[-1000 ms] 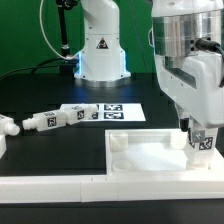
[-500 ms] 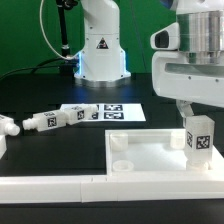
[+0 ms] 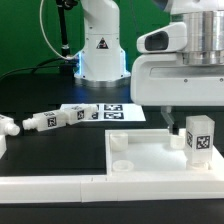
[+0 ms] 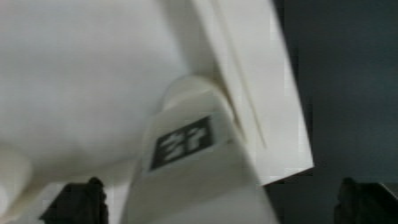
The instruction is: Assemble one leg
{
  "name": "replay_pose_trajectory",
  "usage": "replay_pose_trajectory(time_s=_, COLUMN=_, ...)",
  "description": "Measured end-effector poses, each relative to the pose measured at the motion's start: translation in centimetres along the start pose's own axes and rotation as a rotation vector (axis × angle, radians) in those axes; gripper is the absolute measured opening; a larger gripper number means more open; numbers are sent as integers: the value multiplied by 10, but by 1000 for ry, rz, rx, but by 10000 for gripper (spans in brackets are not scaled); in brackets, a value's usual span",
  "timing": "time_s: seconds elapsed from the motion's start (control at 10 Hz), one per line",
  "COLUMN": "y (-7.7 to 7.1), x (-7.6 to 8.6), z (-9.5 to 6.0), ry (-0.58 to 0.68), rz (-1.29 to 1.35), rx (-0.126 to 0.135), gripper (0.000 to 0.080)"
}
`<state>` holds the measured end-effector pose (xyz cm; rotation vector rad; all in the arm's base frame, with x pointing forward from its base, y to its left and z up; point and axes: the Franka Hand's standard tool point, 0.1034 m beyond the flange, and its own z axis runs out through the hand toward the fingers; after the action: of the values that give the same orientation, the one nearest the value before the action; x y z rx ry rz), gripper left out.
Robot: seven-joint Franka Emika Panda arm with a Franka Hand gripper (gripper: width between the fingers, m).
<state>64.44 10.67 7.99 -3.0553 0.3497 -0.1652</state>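
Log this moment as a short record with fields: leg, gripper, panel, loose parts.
leg: the leg stands upright near the panel's corner at the exterior view's right, tag towards the camera
gripper: the gripper is open, above the leg, holding nothing
panel: the panel lies flat
loose parts: spare legs lie on the table, beside the marker board
seating: cannot tell whether the leg is screwed in

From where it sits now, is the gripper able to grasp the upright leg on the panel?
Probably yes: the gripper hangs open just above the leg, which stands free on the panel, nothing between them.
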Motion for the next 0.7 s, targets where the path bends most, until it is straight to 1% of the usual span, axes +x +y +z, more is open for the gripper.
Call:
replay_pose_trajectory(time_s=0.1, y=4, x=2, z=0, ry=2, rz=-108, rx=-9, gripper=649)
replay_pose_trajectory(time_s=0.2, y=4, x=2, z=0, ry=2, rz=-98, rx=-9, gripper=649)
replay_pose_trajectory(time_s=0.3, y=4, x=2, z=0, ry=2, rz=-73, rx=-9, gripper=537)
replay_pose_trajectory(time_s=0.4, y=4, x=1, z=0, ry=2, rz=-43, rx=-8, gripper=388)
replay_pose_trajectory(time_s=0.5, y=3, x=1, z=0, ry=2, rz=22, rx=-7, gripper=388)
replay_pose_trajectory(time_s=0.6, y=3, x=1, z=0, ry=2, rz=97, rx=-7, gripper=288)
replay_pose_trajectory(time_s=0.7, y=3, x=1, z=0, ry=1, rz=166, rx=-5, gripper=288)
